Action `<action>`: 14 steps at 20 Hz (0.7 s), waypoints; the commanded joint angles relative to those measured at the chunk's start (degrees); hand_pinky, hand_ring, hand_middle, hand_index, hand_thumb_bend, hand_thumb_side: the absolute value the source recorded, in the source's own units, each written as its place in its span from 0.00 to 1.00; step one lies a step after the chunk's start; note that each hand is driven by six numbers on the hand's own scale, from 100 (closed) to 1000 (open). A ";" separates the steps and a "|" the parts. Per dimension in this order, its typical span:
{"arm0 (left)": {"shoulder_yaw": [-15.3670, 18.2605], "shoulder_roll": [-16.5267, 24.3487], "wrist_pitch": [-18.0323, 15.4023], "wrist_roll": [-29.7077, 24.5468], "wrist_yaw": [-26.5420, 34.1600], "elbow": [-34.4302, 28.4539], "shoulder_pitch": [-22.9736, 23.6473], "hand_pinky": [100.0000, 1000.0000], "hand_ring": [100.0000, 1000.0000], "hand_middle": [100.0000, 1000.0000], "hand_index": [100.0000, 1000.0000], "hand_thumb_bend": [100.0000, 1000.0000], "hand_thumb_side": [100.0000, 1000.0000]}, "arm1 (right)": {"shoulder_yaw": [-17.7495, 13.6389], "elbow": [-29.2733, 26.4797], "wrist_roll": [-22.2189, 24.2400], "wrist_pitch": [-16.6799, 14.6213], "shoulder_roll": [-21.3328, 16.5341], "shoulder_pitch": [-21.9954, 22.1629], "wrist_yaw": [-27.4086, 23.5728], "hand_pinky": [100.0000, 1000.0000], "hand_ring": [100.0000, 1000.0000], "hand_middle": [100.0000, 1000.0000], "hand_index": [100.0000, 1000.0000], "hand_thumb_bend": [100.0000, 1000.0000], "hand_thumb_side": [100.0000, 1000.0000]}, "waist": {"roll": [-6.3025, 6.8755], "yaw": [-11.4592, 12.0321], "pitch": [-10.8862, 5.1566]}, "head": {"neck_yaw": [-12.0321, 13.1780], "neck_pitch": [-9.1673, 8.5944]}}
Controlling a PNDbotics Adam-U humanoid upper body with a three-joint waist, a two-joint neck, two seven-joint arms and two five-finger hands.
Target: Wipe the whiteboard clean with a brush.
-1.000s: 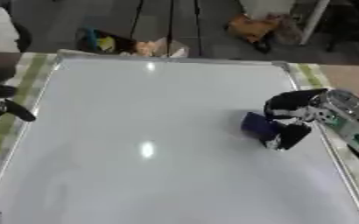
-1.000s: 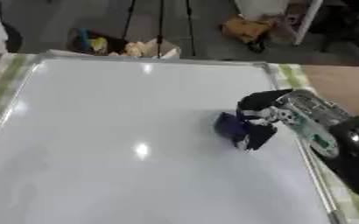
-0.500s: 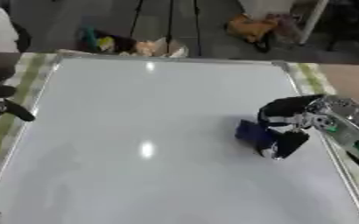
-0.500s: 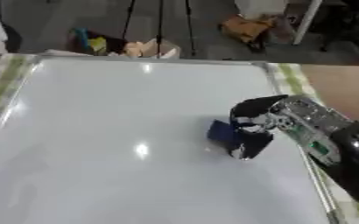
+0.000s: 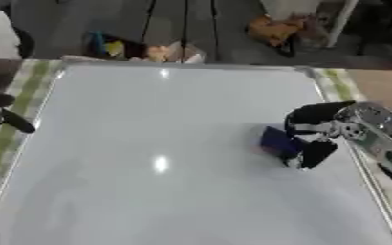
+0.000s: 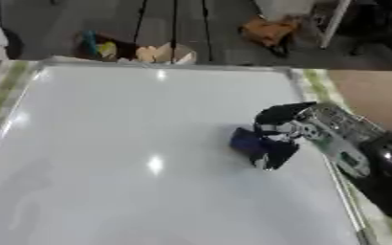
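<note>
A large whiteboard [image 5: 149, 143] with a silver frame lies flat and fills most of both views; its surface looks blank with a light glare spot. A small dark blue brush [image 5: 277, 140] rests on the board's right half. My right hand [image 5: 316, 131] comes in from the right edge, its fingers and thumb curled around the brush and pressing it onto the board. My left hand [image 5: 0, 119] shows at the left edge beside the board, off the surface; its fingers are too blurred to read.
A green striped cloth [image 5: 350, 86] lies under the board along its sides. Beyond the far edge the floor holds tripod legs, coloured bags [image 5: 107, 45] and a brown package [image 5: 275, 28].
My right hand has kept the brush at about the same spot on the board. The left hand has stayed where it was.
</note>
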 commanded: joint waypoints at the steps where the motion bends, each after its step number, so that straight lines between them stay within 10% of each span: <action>1: -0.40 0.11 -0.08 -0.09 0.12 -1.03 -0.65 0.35 0.80 0.65 0.59 0.00 0.91 | -1.16 1.94 -0.73 0.11 -0.91 -0.60 1.50 0.74 0.76 0.38 0.23 0.00 0.45 | 0.25 0.02 -1.23 | -0.07 0.04; 14: -0.39 0.19 -0.12 -0.11 0.02 -1.03 -0.83 0.35 0.80 0.65 0.59 0.00 0.91 | -2.82 6.96 -3.46 0.84 -0.27 -0.57 5.05 0.75 0.76 0.38 0.23 0.00 0.45 | 0.62 0.11 -0.68 | -0.04 -0.04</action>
